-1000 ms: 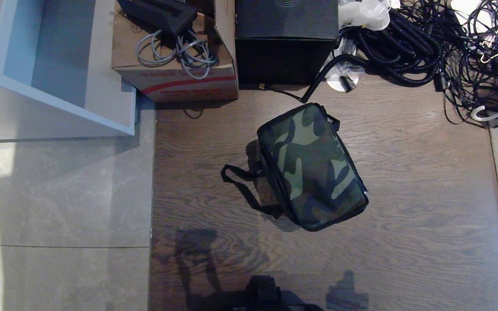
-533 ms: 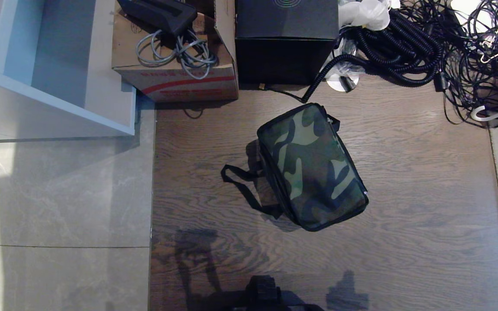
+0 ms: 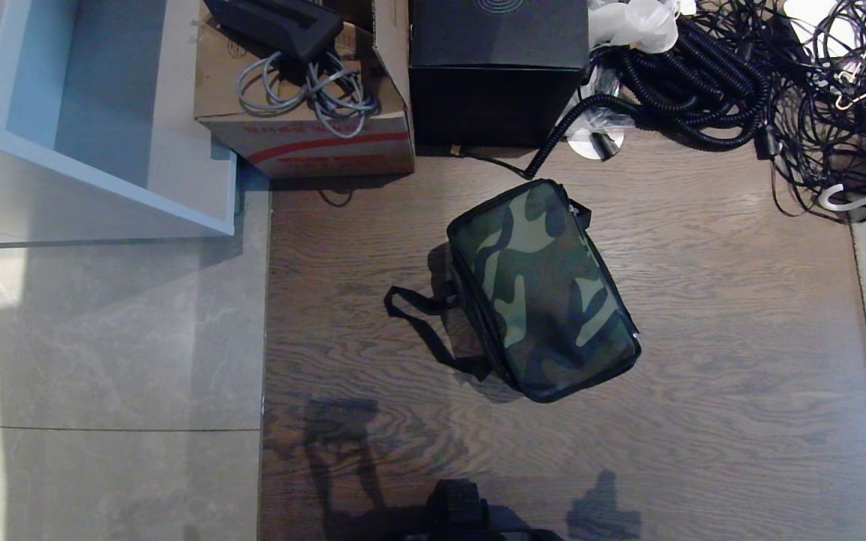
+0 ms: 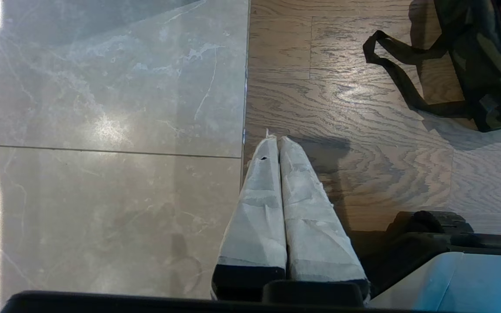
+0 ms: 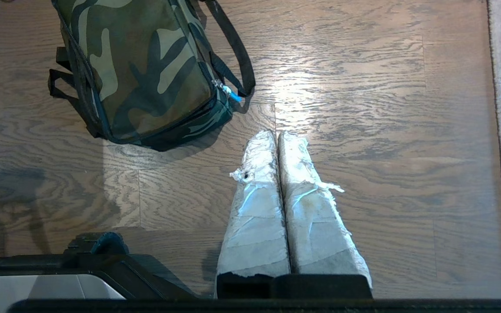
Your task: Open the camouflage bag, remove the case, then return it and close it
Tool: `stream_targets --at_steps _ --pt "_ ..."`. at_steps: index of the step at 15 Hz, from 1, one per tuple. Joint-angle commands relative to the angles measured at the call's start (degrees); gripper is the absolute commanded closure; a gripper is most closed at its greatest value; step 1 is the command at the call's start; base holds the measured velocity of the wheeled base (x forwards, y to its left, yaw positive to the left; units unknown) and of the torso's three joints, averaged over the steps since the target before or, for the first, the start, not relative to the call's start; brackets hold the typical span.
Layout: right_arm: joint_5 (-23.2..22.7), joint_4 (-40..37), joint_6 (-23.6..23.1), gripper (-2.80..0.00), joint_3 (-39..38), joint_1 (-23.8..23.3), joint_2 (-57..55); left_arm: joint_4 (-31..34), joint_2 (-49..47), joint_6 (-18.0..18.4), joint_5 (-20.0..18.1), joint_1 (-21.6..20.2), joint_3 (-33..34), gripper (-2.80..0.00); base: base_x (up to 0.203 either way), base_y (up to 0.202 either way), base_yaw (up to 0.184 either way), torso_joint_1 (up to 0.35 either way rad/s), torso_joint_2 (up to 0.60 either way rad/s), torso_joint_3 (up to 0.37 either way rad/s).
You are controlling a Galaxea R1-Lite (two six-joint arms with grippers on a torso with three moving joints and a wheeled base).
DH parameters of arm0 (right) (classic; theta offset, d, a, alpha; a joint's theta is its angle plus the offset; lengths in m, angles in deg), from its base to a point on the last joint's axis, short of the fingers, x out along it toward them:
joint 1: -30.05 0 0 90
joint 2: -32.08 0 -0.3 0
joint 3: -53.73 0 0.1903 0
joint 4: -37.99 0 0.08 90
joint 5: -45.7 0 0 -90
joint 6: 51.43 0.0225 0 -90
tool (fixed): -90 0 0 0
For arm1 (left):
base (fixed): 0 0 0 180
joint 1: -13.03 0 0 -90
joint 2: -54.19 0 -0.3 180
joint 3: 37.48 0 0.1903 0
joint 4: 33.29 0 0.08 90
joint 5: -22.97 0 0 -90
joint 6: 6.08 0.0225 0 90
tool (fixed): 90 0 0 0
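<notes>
Camouflage bag (image 3: 542,289): one, soft and rectangular, green, brown and black blotches, black piping along the edges. Lies flat on the wood-grain floor (image 3: 704,338), long axis slanting, roughly centre of the head view. Zipped shut; a zip pull with a pale blue tab (image 5: 232,95) sits at one corner. One black strap (image 3: 422,319) loops out on the bag's left side onto the floor. Nothing of its contents shows; the case is not visible.

Left gripper (image 4: 278,141): wrapped fingers pressed together, nothing between them, hanging over the seam between grey tile (image 4: 102,130) and wood, well apart from the bag. Right gripper (image 5: 276,135): fingers likewise pressed together and empty, over bare wood near the bag's zip-pull corner, not touching it. Neither arm appears in the head view.

Beyond the bag, at the far edge:
- Cardboard box (image 3: 305,128), one, red print on its side; holds a dark wedge-shaped object (image 3: 279,22) and a coil of grey cable (image 3: 305,86).
- Black cube box (image 3: 497,71), one, closed, just beside the cardboard box.
- Tangle of black cables (image 3: 741,83), number cannot be counted, to the right of the black box.
- White shelf unit (image 3: 87,120), one, at far left on the tile.
</notes>
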State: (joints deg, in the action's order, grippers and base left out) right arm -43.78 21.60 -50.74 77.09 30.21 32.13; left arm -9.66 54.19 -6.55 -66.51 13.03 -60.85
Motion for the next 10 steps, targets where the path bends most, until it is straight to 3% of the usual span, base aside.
stream_targets --at_steps 1,4,10 --pt "0.0 0.1 0.0 0.0 -2.3 0.0 -0.2 0.0 0.0 -0.2 0.0 0.0 0.0 0.0 0.0 0.0 0.0 0.0 0.0 0.0" --pt "0.0 0.1 0.0 0.0 -2.3 0.0 -0.2 0.0 0.0 -0.2 0.0 0.0 0.0 0.0 0.0 0.0 0.0 0.001 0.0 0.053" --pt "0.0 0.1 0.0 0.0 -2.3 0.0 -0.2 0.0 0.0 -0.2 0.0 0.0 0.0 0.0 0.0 0.0 0.0 0.003 0.0 0.186"
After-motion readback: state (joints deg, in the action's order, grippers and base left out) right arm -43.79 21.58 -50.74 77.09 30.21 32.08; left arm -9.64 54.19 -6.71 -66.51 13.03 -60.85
